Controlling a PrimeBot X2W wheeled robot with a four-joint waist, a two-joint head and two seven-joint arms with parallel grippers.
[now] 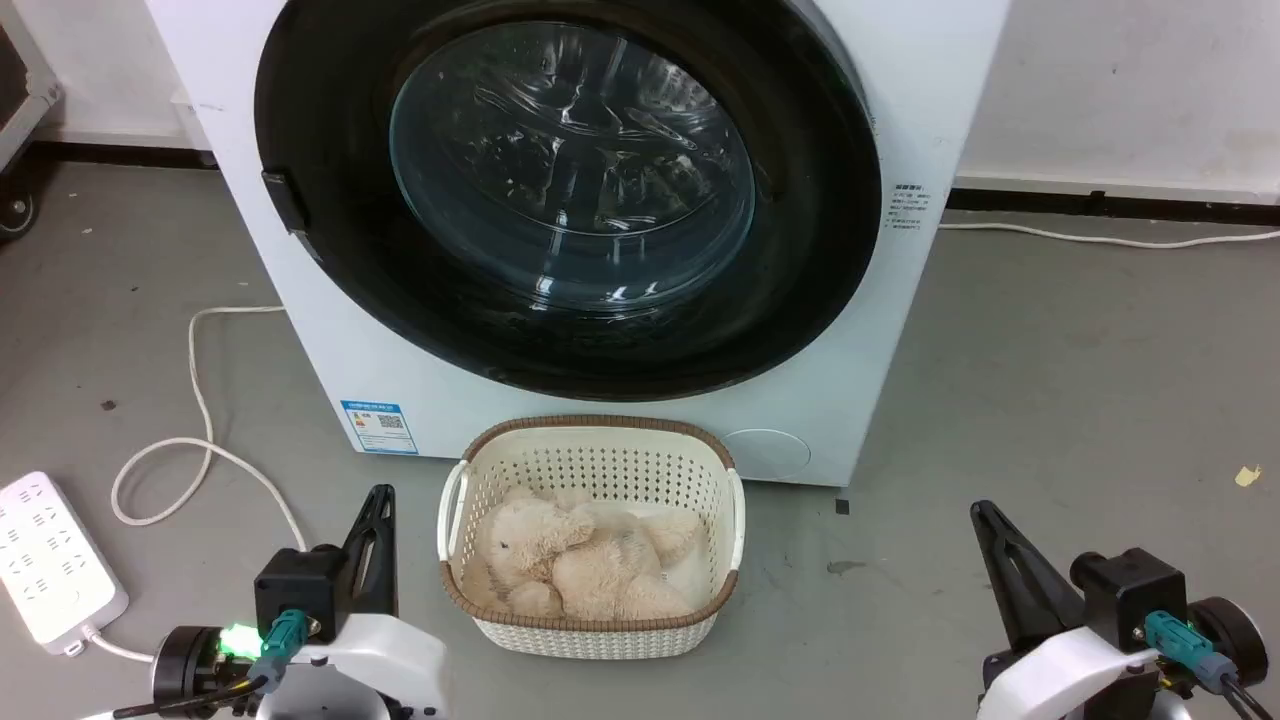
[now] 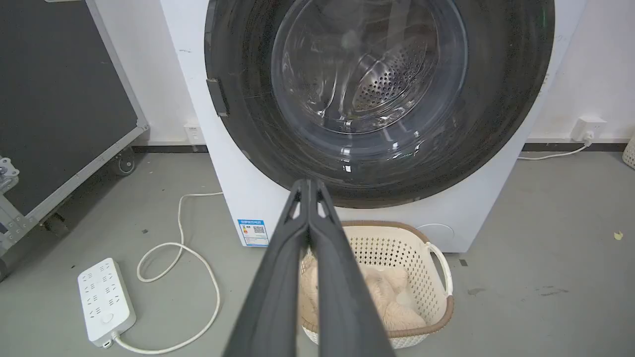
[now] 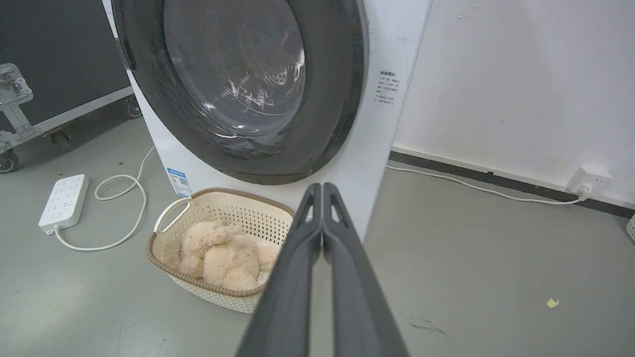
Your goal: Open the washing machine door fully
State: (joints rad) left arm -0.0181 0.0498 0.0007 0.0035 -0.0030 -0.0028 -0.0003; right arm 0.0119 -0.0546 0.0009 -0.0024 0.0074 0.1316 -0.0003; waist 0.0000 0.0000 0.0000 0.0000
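Washing machine door [image 1: 570, 170] sits shut against the front of the white machine [image 1: 930, 90], straight ahead of the robot and beyond the basket.

Nearest, the left hand [image 1: 378, 500] and the right hand [image 1: 985, 512] hang low at either side, each with its two long matte dark fingers pressed together and gripping nothing, tips aimed toward the machine. Both are well apart from the door.

Between them, on the smooth grey floor [image 1: 1050, 400], stands a cream plastic basket [image 1: 590, 470] with perforated walls, a brown braided-looking rim and pale loop handles. A fluffy beige plush toy [image 1: 575, 560] lies curled inside it. To the left, a white power strip [image 1: 50, 565] lies flat, and its white cable [image 1: 200, 400] loops over the floor.

Just behind the basket rises the boxy machine, with a blue label [image 1: 380, 427] at its lower left and a round flap [image 1: 765, 452] at its lower right. The door is a wide glossy black disc, nearly as broad as the machine, with a bulging clear glass bowl at its centre; perforated steel shows through the glass. Being round, it has no long axis; its face points outward toward the robot. A small dark tab [image 1: 285, 200] sits on its left edge.
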